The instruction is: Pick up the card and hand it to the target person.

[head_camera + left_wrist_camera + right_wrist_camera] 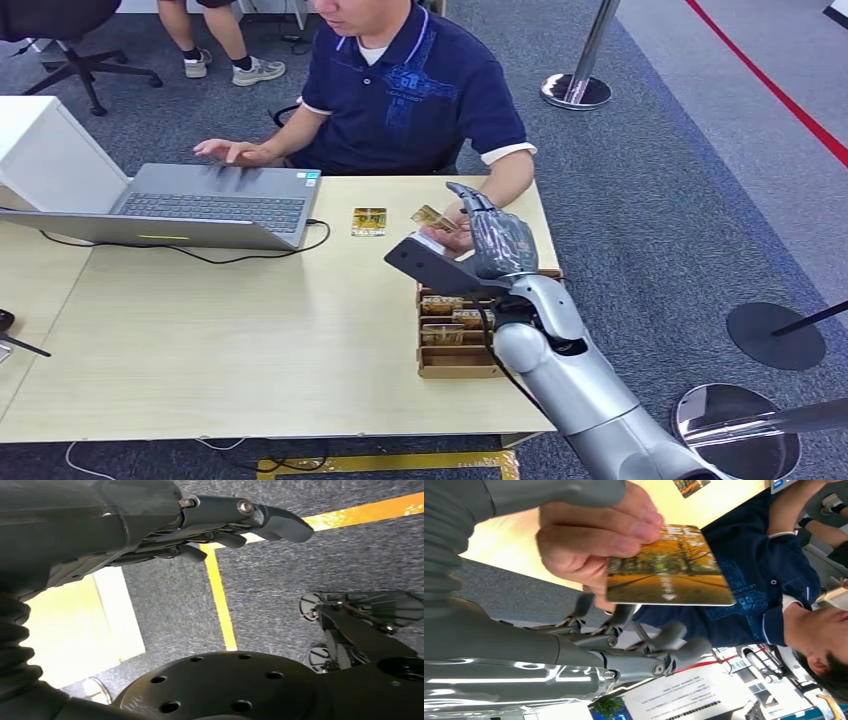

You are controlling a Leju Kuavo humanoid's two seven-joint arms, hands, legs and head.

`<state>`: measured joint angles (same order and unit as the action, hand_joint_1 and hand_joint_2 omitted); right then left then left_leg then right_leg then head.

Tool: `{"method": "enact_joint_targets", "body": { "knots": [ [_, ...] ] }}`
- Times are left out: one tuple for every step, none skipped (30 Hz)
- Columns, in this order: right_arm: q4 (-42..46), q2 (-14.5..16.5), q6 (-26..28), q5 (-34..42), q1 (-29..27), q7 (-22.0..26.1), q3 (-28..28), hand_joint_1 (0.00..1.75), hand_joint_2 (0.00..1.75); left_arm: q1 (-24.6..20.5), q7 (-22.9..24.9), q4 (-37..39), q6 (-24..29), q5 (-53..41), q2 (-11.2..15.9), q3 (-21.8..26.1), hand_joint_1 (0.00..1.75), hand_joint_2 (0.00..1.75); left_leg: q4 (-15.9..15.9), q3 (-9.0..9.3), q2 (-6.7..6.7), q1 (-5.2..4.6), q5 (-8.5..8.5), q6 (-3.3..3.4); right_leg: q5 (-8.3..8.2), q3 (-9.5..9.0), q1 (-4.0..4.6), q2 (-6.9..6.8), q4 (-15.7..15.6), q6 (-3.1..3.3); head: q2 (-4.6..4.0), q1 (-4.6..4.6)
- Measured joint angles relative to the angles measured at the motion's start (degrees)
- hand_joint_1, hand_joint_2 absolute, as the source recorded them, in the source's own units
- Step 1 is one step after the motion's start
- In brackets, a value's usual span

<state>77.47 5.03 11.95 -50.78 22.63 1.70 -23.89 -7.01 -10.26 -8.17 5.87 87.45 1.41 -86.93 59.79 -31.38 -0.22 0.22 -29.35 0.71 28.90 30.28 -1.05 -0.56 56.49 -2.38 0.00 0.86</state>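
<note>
Card [669, 570] with an orange-gold autumn tree avenue print; navy polo shirt [405, 90] with white cuffs; pale wood surface [220, 330]; silver laptop [210, 205]

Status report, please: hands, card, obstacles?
Right hand open beside the orange autumn-photo card, now in the person's hand. Left hand hangs empty. Nothing blocking.

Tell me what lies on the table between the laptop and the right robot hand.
A loose card lies flat there, seen in the head view.
</note>
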Motion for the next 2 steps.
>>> {"method": "enact_joint_targets", "body": {
  "knots": [
    [-0.14,0.02,0.13,0.03,0.04,-0.01,-0.07,0.0,1.75,0.0,0.01,0.0,0.01,0.0,0.02,0.0,0.0,0.0,0.0,0.0,0.0,0.0,0.0,0.0,0.0,0.0,0.0,0.0,0.0,0.0,0.0,-0.01],
    [-0.2,0.02,0.17,0.04,0.06,-0.01,-0.09,0.0,1.75,0.0,0.01,0.0,0.01,0.0,0.03,0.0,0.0,0.0,0.0,0.0,0.0,0.0,0.0,0.0,0.0,0.0,0.0,0.0,0.0,0.0,0.0,-0.01]
  ]
}}
